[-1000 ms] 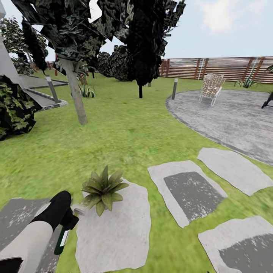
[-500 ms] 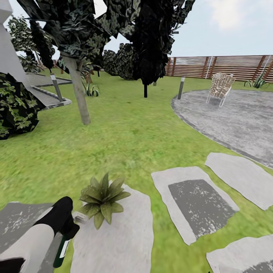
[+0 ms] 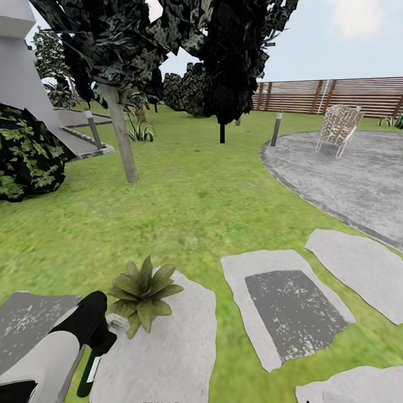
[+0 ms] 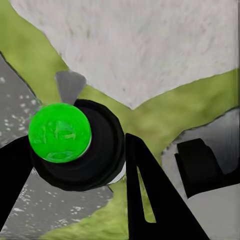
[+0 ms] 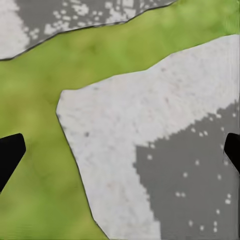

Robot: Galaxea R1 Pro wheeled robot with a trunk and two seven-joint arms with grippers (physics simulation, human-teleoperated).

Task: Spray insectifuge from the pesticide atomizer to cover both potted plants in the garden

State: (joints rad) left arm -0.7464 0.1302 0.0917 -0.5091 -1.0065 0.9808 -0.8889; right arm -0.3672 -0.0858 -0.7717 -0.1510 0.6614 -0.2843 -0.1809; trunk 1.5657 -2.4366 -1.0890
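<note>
potted plant (image 3: 143, 291): green leaves | atomizer (image 4: 75, 145): black, bright green cap | pavers (image 3: 288, 305): pale grey, dark speckled patches | lawn (image 3: 184, 207): green

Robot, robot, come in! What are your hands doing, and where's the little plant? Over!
Left gripper shut on atomizer. Right gripper open, over pavers and grass. Potted plant on paver just ahead. Nothing between.
</note>
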